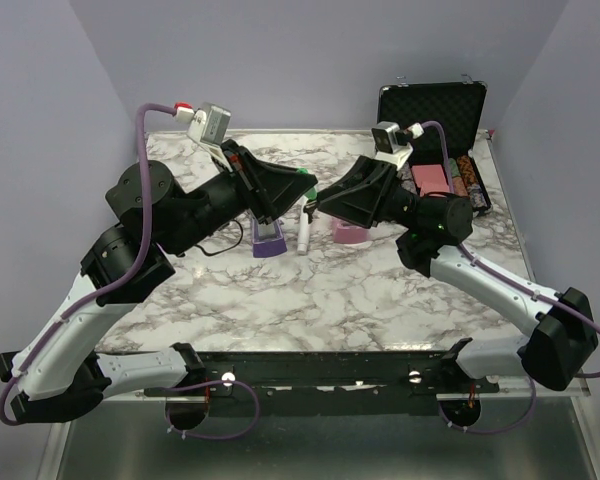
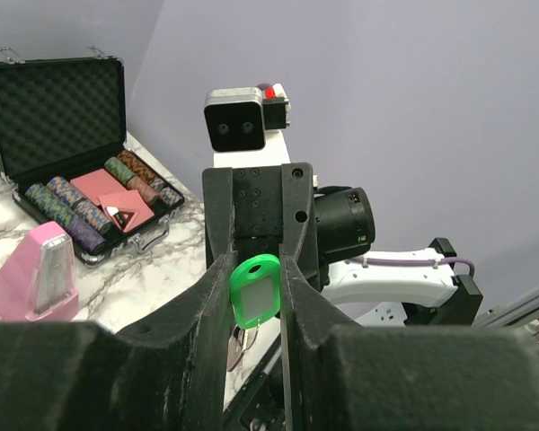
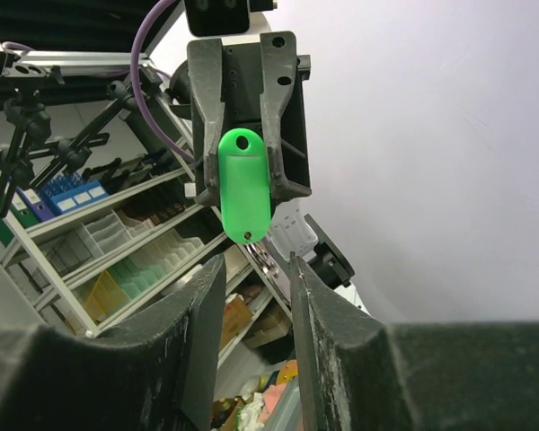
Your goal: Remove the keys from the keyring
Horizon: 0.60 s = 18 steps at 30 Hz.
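Above the table, raised nose to nose, left tool pinches the key, right tool stands spread.

ROBOTICS LAB: The left arm and right arm are bolted along the near edge of a marble-patterned tabletop enclosed by plain lavender walls. Metal shelving loaded with plastic parts bins stands in the background of the right wrist view.

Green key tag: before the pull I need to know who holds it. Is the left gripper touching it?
Touching. The left wrist view shows the green key tag clamped in the left gripper, both fingers against its sides, no gap.
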Available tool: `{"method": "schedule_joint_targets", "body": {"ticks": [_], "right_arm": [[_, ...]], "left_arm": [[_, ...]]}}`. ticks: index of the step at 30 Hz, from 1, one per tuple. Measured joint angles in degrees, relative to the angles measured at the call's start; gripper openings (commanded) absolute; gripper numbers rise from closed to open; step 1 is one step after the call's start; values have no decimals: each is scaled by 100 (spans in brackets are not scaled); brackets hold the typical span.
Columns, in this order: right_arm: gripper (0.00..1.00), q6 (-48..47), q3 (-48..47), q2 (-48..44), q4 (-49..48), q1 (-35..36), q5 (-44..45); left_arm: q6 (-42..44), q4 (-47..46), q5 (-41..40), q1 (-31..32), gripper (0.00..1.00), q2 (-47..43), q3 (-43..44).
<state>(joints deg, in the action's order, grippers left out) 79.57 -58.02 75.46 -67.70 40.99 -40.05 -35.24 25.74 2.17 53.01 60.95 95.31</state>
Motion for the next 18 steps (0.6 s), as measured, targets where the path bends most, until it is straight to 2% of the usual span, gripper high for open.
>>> {"method": "schedule_joint_targets", "body": {"ticks": [4, 9, 13, 14, 18], "right_arm": [[29, -15, -17, 20, -31, 24, 4], [28, -26, -46, 63, -28, 33, 13], [17, -39, -46, 63, -35, 33, 17], [12, -44, -46, 63, -31, 33, 17], [6, -85, -55, 63, 7, 39, 20]], "left_arm": [[-2, 2, -2, 0, 11, -7, -35], [-4, 2, -2, 0, 11, -20, -52], [-13, 2, -4, 0, 11, -52, -61], [-17, 2, -4, 0, 11, -63, -68], [-24, -15, -15, 0, 12, -107, -111]]}}
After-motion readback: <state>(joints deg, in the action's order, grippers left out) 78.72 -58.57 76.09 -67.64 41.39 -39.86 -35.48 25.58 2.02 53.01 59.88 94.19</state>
